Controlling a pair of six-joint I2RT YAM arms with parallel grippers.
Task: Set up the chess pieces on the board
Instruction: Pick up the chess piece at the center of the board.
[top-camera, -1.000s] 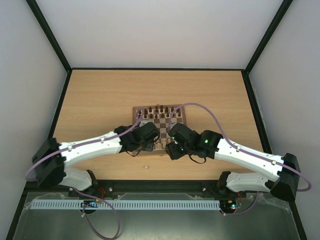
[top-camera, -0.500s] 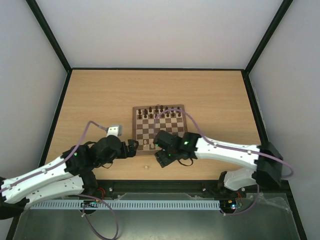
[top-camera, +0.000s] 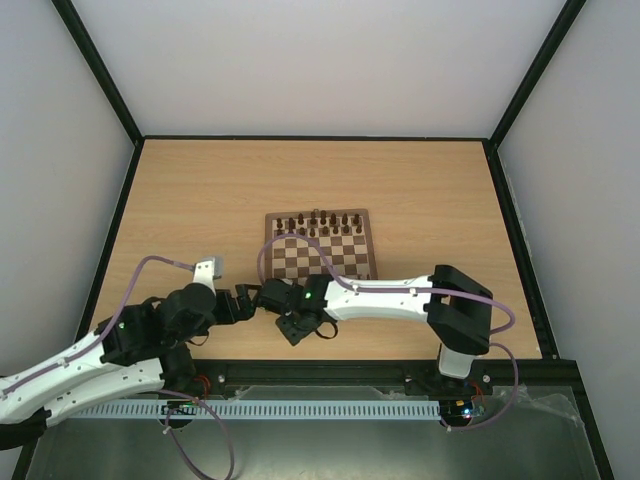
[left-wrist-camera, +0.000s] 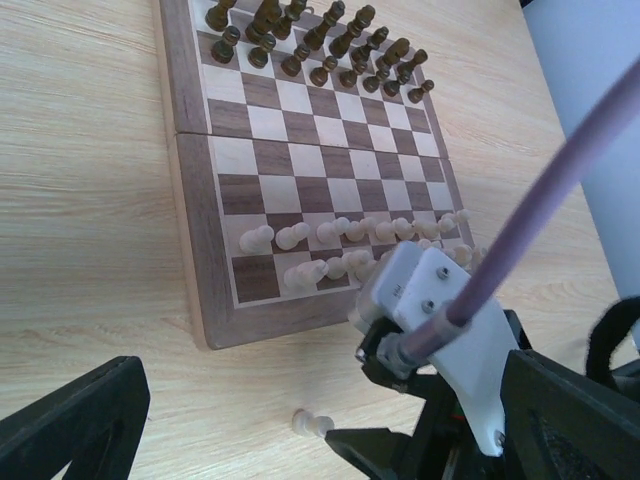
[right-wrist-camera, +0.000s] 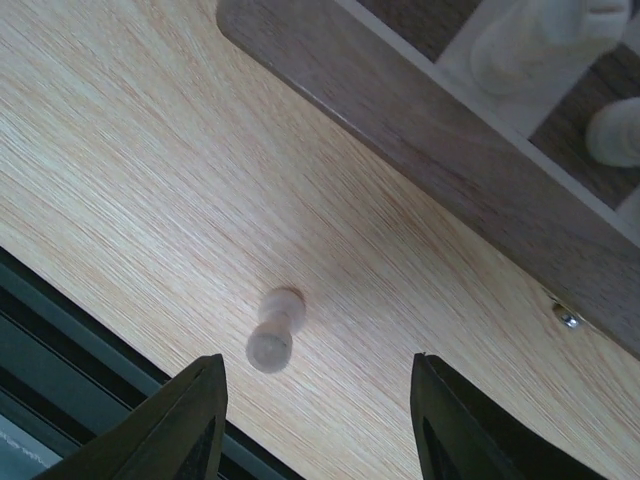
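The board (top-camera: 371, 243) lies mid-table, with dark chess pieces (top-camera: 320, 220) along its far rows and cream chess pieces (left-wrist-camera: 340, 232) along its near rows. One cream pawn (right-wrist-camera: 275, 328) is off the board, on the table by the board's near edge (right-wrist-camera: 440, 120). My right gripper (right-wrist-camera: 315, 400) hangs open right over this pawn, a finger on each side, not touching it. The left wrist view shows the same pawn (left-wrist-camera: 310, 424) beside the right gripper (left-wrist-camera: 385, 450). In the top view the right gripper (top-camera: 290, 328) hides the pawn. My left gripper (top-camera: 245, 303) is open, empty and left of the board.
The table's black front rail (right-wrist-camera: 60, 330) runs just in front of the loose pawn. The right arm (top-camera: 390, 297) stretches leftward along the board's near edge. A purple cable (left-wrist-camera: 560, 190) crosses the left wrist view. Bare tabletop (top-camera: 190, 210) surrounds the board.
The left gripper opened and drew back from the board to the near left. The right arm swung left off the board and now sits over the loose pawn.
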